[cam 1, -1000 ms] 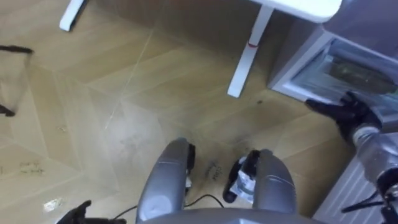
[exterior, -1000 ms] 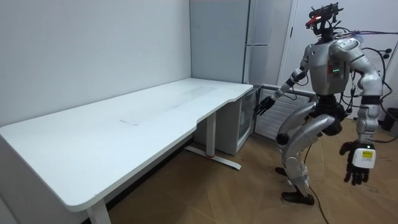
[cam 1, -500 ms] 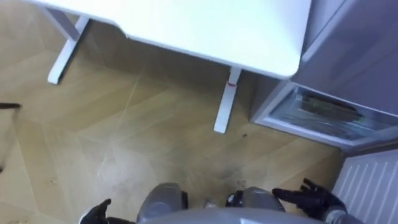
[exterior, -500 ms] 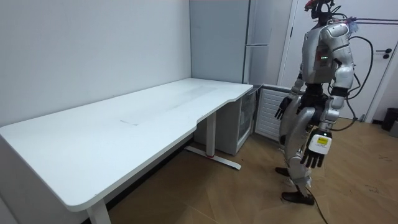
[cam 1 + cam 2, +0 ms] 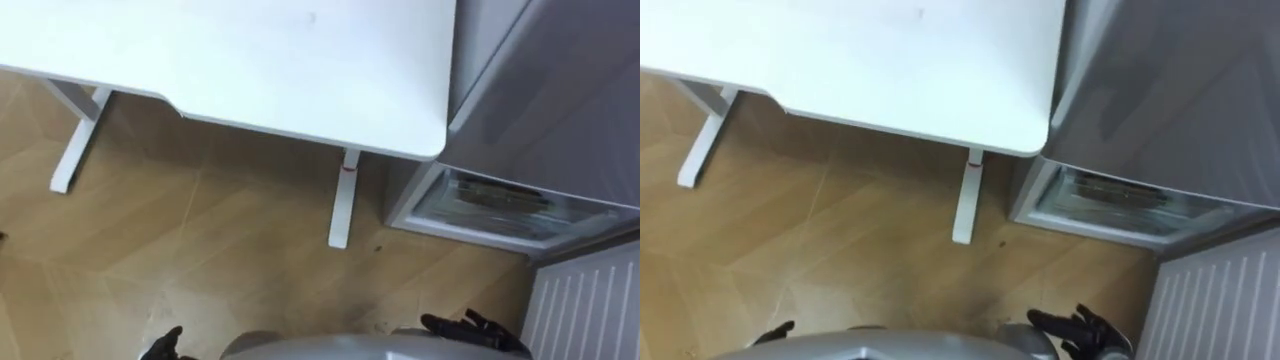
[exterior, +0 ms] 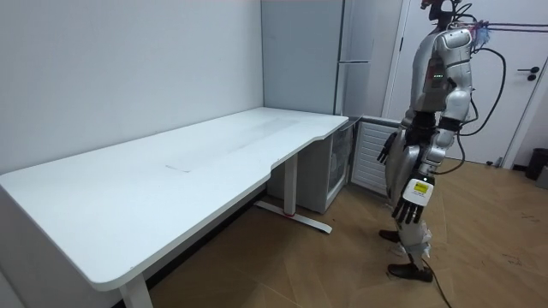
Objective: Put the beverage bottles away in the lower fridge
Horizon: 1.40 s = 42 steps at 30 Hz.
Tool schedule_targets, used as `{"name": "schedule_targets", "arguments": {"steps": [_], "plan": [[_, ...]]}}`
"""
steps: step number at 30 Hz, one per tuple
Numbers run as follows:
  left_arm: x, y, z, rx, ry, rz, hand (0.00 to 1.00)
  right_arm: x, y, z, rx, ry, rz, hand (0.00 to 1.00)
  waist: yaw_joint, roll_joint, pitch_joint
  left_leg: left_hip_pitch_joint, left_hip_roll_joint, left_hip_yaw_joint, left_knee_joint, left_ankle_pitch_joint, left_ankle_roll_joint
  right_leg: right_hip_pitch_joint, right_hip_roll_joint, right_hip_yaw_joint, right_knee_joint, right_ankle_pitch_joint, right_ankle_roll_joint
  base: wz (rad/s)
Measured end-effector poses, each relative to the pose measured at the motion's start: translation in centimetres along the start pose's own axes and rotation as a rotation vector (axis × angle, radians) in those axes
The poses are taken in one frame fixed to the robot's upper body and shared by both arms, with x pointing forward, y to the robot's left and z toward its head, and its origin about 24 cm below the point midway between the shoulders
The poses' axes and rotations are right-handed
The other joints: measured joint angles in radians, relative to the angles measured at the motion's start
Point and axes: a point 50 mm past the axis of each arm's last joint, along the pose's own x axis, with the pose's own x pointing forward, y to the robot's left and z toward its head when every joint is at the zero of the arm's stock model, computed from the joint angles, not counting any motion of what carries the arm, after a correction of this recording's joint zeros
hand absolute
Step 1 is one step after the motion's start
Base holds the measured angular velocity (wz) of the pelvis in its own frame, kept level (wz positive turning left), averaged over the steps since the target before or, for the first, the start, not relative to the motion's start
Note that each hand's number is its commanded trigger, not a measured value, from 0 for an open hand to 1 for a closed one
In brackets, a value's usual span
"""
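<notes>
Robot's standing upright on the wood floor [image 5: 200, 240], just off the end of the table [image 5: 260, 50], with both arms hanging down at its sides. In the room view you see it side-on, facing the room view's left, toward the table and fridges.

The left hand [image 6: 413, 198] is the one nearer the camera there. It dangles by the thigh with its fingers straight and loosely spread, pointing down, and there's nothing in it. The right hand [image 5: 468, 330] pokes in at the bottom edge of the eye views with its dark fingers fanned out flat. It's empty too, and it hangs above the floor, well short of the fridge.

The lower fridge [image 5: 495, 205] is the small white-framed one tucked right beside the table's end, under the tall grey fridge [image 5: 560, 80]. It has a clear drawer inside, and what's in the drawer is too blurry for me to say whether it's drinks. Its door is open.

The white ribbed panel [image 5: 585, 300] just to the right of the fridge is that door. The table top is plain white on white legs, and the nearest leg [image 5: 340, 210] stands close to the fridge. There's a white door [image 6: 514, 85] behind the robot.
</notes>
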Motion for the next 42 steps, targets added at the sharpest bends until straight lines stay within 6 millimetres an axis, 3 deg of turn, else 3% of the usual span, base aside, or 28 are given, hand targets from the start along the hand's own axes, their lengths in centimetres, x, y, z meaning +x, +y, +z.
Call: {"name": "schedule_targets", "arguments": {"steps": [4,5,14,25,31,34,42], "plan": [[0.3,-0.4,1.1,-0.035,-0.032,-0.002,0.0,0.1,0.0,0.3,-0.059,-0.001,-0.006,0.0,-0.001,0.002,0.0003,0.01,0.002,0.021,-0.006,0.003,-0.001,0.007,0.003,0.019,-0.006,0.009,0.0,-0.18],[0.3,-0.4,1.1,-0.037,-0.025,0.0,0.0,0.1,0.0,0.3,-0.066,0.002,-0.013,0.0,-0.001,0.007,0.0028,0.019,0.004,0.03,-0.007,0.003,-0.001,0.012,0.006,0.023,-0.014,0.013,-0.001,-0.19],[0.3,-0.2,0.5,-0.095,0.006,0.003,0.0,0.0,-0.3,-0.5,-0.036,0.021,-0.077,0.0,0.007,0.012,-0.0019,0.056,0.013,0.073,-0.055,0.017,0.005,0.034,0.029,0.065,-0.089,0.069,0.001,-0.15],[0.3,-0.5,-0.1,-0.074,0.05,-0.003,0.0,-0.2,-1.0,-1.2,0.02,0.04,-0.126,0.0,-0.008,0.013,-0.0084,0.075,0.013,0.095,-0.085,0.024,0.007,0.044,0.035,0.093,-0.089,0.08,0.001,-0.06],[0.3,-0.7,-0.1,-0.053,0.057,-0.007,0.0,-0.3,-1.2,-1.3,0.03,0.057,-0.167,0.0,-0.028,0.008,-0.0075,0.076,0.013,0.095,-0.086,0.024,0.006,0.043,0.036,0.096,-0.088,0.08,0.0,0.0],[0.3,-0.6,0.1,-0.028,0.057,-0.003,0.0,-0.3,-1.4,-1.5,0.04,0.077,-0.196,0.0,-0.035,-0.004,-0.0111,0.075,0.011,0.101,-0.083,0.027,0.007,0.027,0.035,0.103,-0.084,0.08,0.0,-0.07],[0.5,0.0,0.6,0.049,0.05,0.005,0.0,-0.3,-1.9,-0.6,-0.04,0.07,-0.28,0.0,-0.057,-0.015,-0.0065,0.076,0.009,0.157,-0.084,0.028,0.009,-0.012,0.038,0.166,-0.045,0.081,0.002,-0.24]]}}
